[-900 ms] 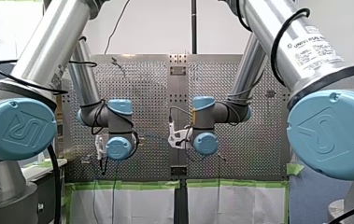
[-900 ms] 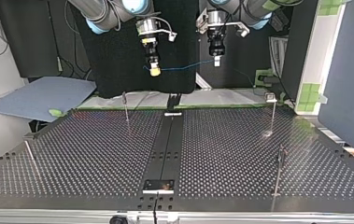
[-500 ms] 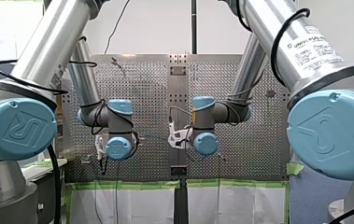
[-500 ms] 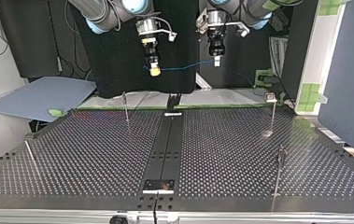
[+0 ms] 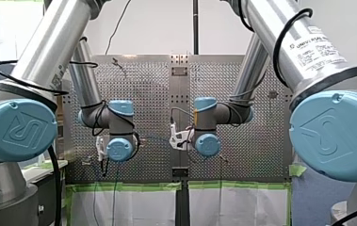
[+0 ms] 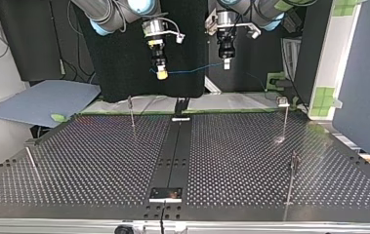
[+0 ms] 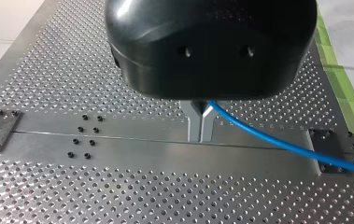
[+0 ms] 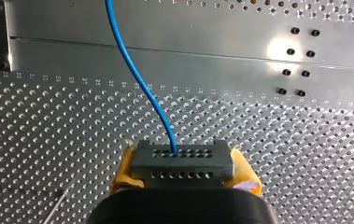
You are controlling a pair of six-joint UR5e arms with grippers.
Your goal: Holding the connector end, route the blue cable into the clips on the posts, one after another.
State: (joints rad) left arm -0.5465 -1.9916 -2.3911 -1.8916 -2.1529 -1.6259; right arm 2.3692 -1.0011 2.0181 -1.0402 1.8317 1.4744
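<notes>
The thin blue cable (image 6: 192, 69) hangs stretched between my two grippers, high above the far edge of the perforated table (image 6: 99, 161). My right gripper (image 8: 182, 164) has its yellow pads (image 8: 123, 171) shut on the grey connector block (image 8: 182, 156), and the cable (image 8: 137, 79) leaves the block ahead of it. In the top view this right gripper (image 6: 161, 74) is left of centre. My left gripper (image 7: 200, 138), black with metal fingers, is shut on the cable (image 7: 282, 144), which trails off to one side. The same left gripper (image 6: 226, 63) is right of centre in the top view.
Thin clip posts stand on the table: one far left (image 6: 131, 111), one far right (image 6: 285, 117), one near right (image 6: 292, 180), one near left (image 6: 30, 163). A dark centre rail (image 6: 175, 146) runs down the middle. A blue-grey sheet (image 6: 41, 100) lies beyond the table's left corner.
</notes>
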